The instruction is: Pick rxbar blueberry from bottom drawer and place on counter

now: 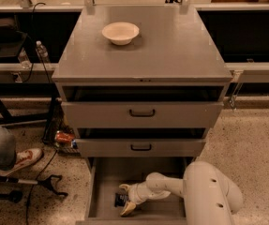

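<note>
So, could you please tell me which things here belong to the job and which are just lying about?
For the job: rxbar blueberry, lying in the bottom drawer; gripper, open, down in that drawer at the bar; counter.
Just lying about: white bowl on the counter; water bottle at left; shoe on the floor.

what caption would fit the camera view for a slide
Open gripper straddles the rxbar blueberry in the pulled-out bottom drawer; a white bowl sits on the counter.
</note>
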You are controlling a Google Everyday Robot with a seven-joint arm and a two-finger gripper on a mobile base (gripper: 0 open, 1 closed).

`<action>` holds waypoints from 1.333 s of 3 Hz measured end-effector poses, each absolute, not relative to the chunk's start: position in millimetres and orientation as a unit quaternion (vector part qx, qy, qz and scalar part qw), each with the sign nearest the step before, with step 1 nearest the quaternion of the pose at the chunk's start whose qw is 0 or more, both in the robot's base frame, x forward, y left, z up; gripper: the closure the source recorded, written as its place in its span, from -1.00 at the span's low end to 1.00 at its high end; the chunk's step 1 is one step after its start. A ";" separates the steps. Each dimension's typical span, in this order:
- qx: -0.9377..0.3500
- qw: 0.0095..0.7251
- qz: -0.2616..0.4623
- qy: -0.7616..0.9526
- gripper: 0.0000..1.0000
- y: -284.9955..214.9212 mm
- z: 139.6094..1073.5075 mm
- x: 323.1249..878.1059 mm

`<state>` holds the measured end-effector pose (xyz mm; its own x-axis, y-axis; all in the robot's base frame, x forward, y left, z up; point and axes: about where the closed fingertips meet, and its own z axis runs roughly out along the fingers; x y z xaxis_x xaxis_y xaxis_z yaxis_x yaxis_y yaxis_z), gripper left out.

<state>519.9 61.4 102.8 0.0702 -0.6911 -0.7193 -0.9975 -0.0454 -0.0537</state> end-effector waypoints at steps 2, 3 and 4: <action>-0.675 0.289 0.261 0.627 0.59 63.8 104.3 519.6; -0.675 0.289 0.261 0.627 1.00 63.8 106.6 519.6; -0.673 0.317 0.280 0.607 1.00 59.6 138.7 523.9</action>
<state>523.9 59.6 138.7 0.1076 -0.6394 -0.7613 -0.9942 -0.0630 -0.0876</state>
